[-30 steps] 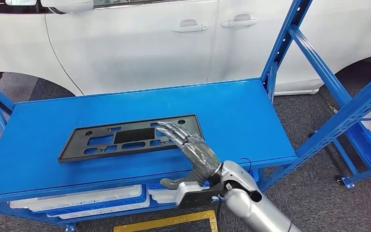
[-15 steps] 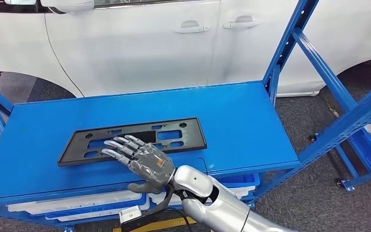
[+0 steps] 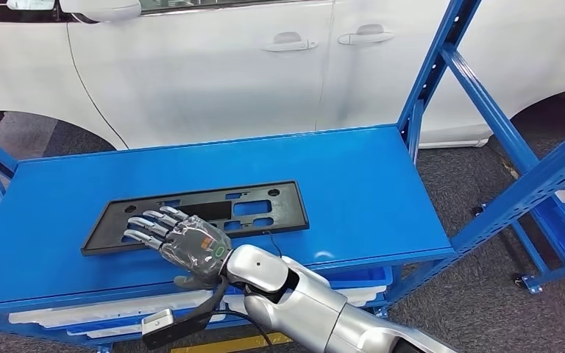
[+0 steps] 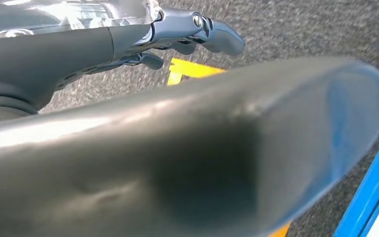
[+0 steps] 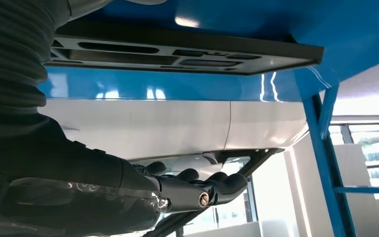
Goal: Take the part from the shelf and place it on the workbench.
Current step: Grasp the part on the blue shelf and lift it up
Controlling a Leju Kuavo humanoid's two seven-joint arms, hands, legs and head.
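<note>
The part is a flat black plate with cut-outs (image 3: 257,209); it lies on the blue shelf top (image 3: 368,184), left of centre. My right hand (image 3: 180,243) reaches in from below and lies spread over the plate's left half, fingers pointing left, thumb near the shelf's front edge. In the right wrist view the dark fingers (image 5: 212,185) stretch out flat alongside the plate (image 5: 187,49), with nothing held; contact with the plate cannot be told. My left hand (image 4: 187,29) hangs over the grey floor with nothing in it.
A white car (image 3: 206,66) stands close behind the shelf. Blue uprights and a slanted brace (image 3: 485,103) rise at the right. White and blue trays (image 3: 103,305) sit on the level under the shelf top. A yellow line (image 3: 250,342) marks the floor.
My right hand has swept left, from the plate's right end to its left half, and my forearm has come in under it. The plate stays flat on the shelf.
</note>
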